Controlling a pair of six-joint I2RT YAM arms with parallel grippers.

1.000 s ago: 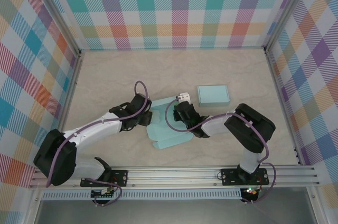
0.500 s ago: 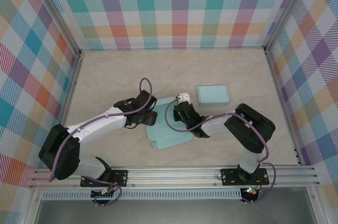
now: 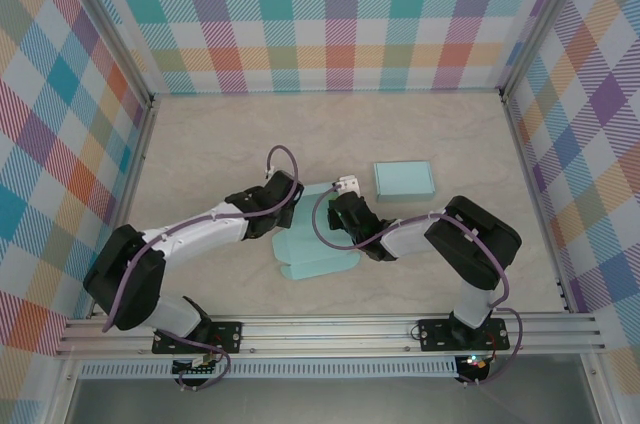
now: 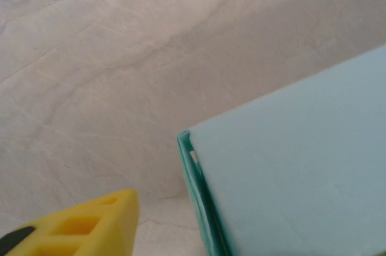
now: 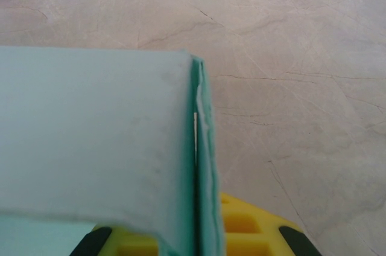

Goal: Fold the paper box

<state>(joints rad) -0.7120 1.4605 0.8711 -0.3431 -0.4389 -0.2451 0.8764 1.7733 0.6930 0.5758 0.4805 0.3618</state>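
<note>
The paper box (image 3: 318, 252) is a light teal sheet lying partly folded on the table's middle. My right gripper (image 3: 340, 214) holds its right edge. In the right wrist view the gripper (image 5: 202, 235) is shut on a raised doubled teal wall (image 5: 204, 147), with a flap (image 5: 90, 135) leaning off to the left. My left gripper (image 3: 287, 210) sits at the box's left side. In the left wrist view one yellow finger (image 4: 84, 226) stands apart from the edge of a lifted teal panel (image 4: 289, 165), with bare table between them. The other finger is hidden behind that panel.
A second teal box (image 3: 403, 179), folded shut, lies behind and to the right of the work. The beige table (image 3: 200, 144) is enclosed by checked walls on three sides, and a metal rail (image 3: 330, 329) runs along the near edge.
My left gripper has moved right, up against the box's left side, and its jaws have narrowed. The right gripper has kept its hold in the same place.
</note>
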